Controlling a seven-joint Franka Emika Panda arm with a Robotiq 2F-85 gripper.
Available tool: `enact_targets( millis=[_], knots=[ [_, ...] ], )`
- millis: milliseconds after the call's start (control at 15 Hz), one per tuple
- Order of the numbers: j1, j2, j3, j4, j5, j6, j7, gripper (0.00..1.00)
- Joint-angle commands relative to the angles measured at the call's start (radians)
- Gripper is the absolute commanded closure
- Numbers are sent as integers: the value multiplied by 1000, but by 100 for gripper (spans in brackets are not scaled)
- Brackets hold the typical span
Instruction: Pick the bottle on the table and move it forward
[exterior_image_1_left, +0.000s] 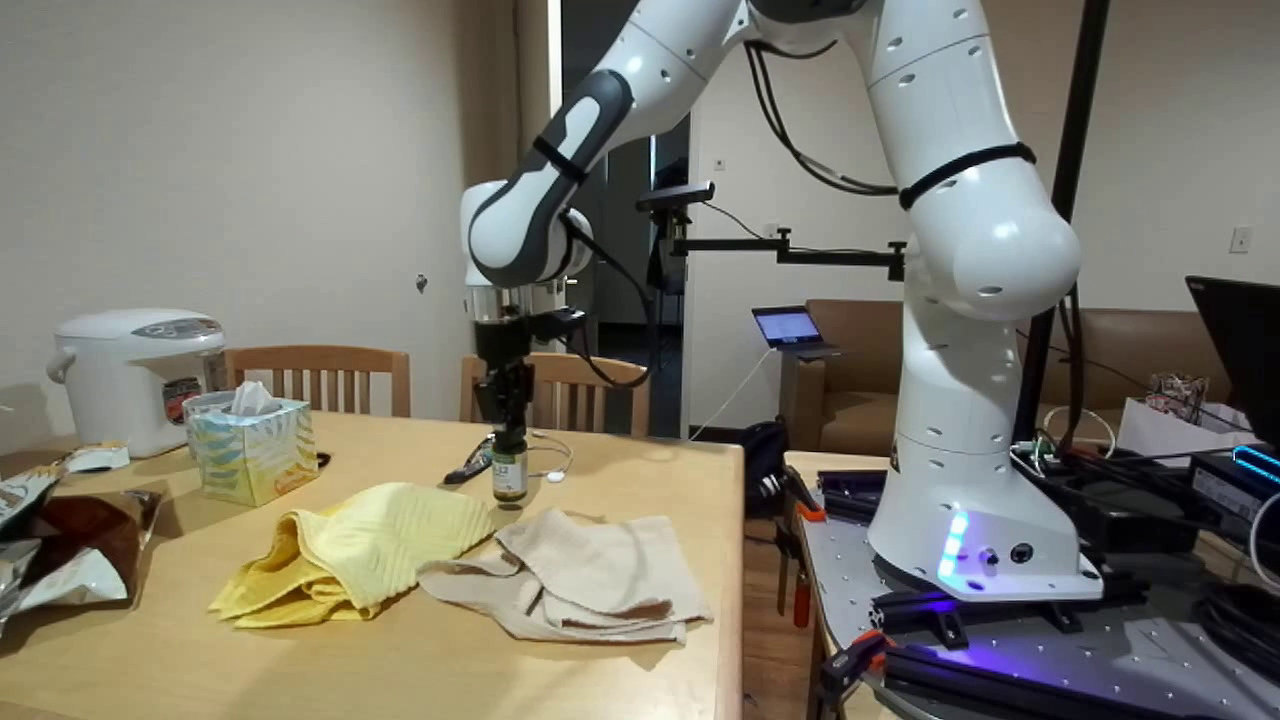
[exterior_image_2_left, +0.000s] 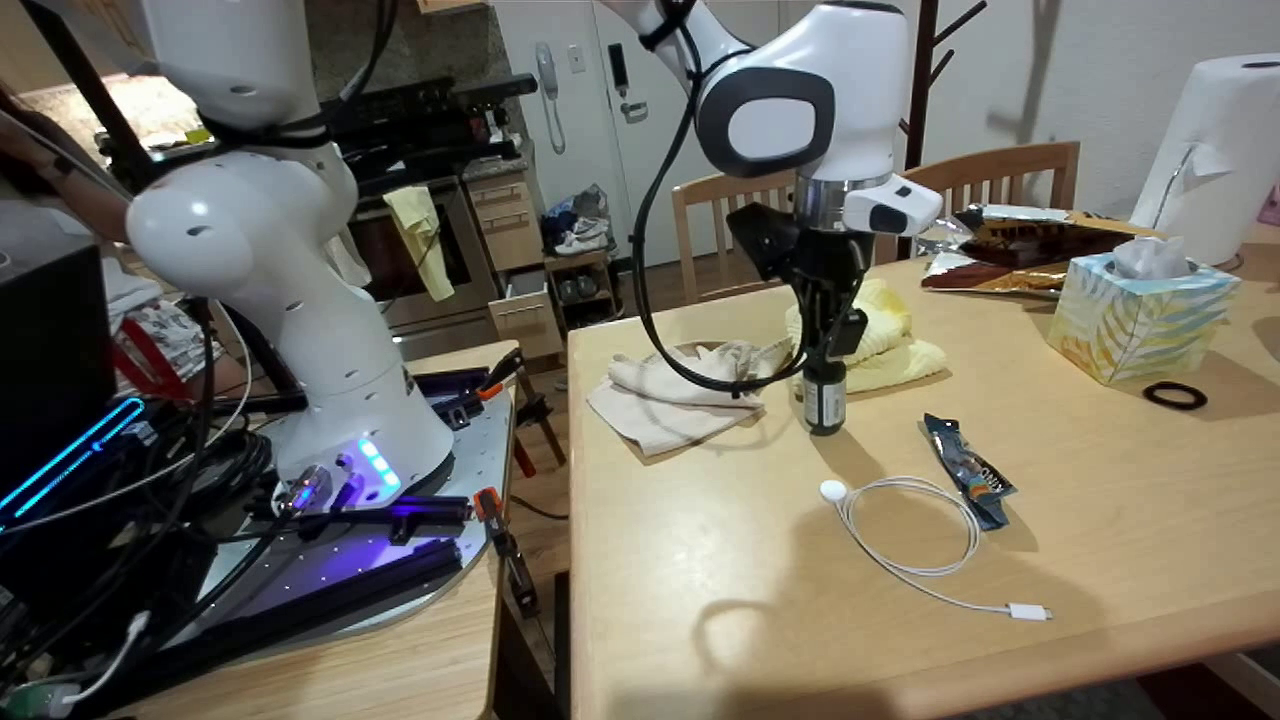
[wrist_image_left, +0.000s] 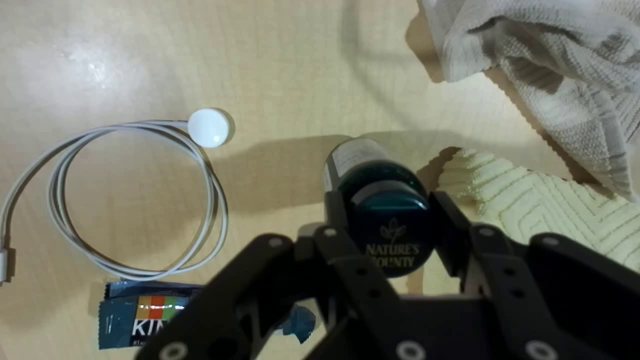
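The bottle (exterior_image_1_left: 509, 478) is small and upright, with a pale label and dark green cap. It also shows in an exterior view (exterior_image_2_left: 825, 402) and in the wrist view (wrist_image_left: 392, 235), where its cap lies between the fingers. My gripper (exterior_image_1_left: 511, 432) points straight down over it, and the fingers touch the cap on both sides in the wrist view (wrist_image_left: 389, 200). The gripper is shut on the bottle's cap. The bottle's base is at or barely above the light wooden table (exterior_image_2_left: 680, 560); I cannot tell which. The fingers hide part of the cap.
A yellow cloth (exterior_image_1_left: 370, 545) and a beige cloth (exterior_image_1_left: 600, 575) lie close beside the bottle. A coiled white cable (exterior_image_2_left: 910, 570) and a dark snack wrapper (exterior_image_2_left: 967, 470) lie nearby. A tissue box (exterior_image_1_left: 255, 450), shiny bags (exterior_image_1_left: 80, 545) and a white cooker (exterior_image_1_left: 140, 380) stand farther along.
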Motion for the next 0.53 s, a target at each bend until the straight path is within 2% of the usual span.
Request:
enact_targets(
  millis=[0,467],
  knots=[
    [2,-63,1,-2,-4,-54,8,81],
    [20,-101,-3,81,-21,-177,40,81]
  ],
)
